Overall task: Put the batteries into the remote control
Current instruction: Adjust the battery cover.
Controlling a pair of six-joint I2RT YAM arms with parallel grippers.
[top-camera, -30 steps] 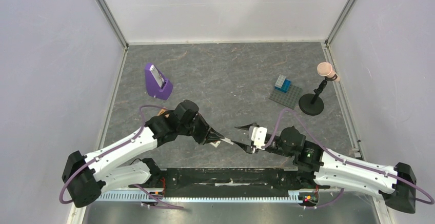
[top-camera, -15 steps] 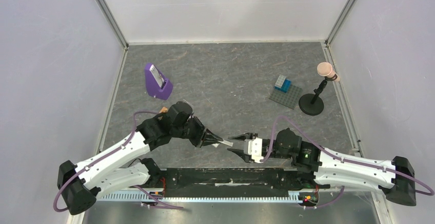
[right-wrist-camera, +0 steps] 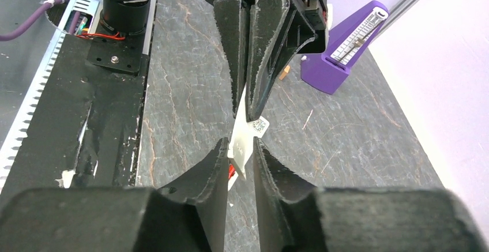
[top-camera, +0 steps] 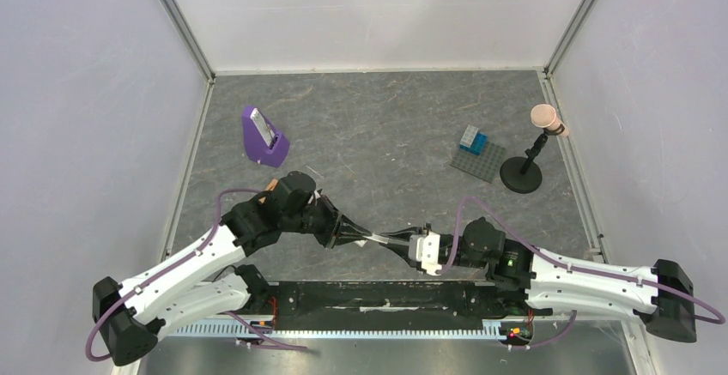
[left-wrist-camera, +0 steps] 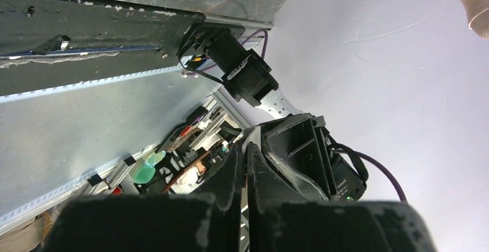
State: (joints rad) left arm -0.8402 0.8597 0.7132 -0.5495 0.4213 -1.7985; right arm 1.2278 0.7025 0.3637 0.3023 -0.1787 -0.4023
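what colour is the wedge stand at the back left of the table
The wedge stand is purple, clearest in the top external view.

My tally: one remote control (right-wrist-camera: 242, 139), one purple stand (top-camera: 262, 137), one grey plate (top-camera: 482, 166), one blue brick stack (top-camera: 472, 140) on it, one black-based stand (top-camera: 522, 174).

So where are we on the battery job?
Done: nothing confirmable, no battery visibly seated. In hand: left tool shut on the white remote, held edge-on above the table; right tool flanks its free end, contact unclear. Left: both batteries, neither clearly in view.
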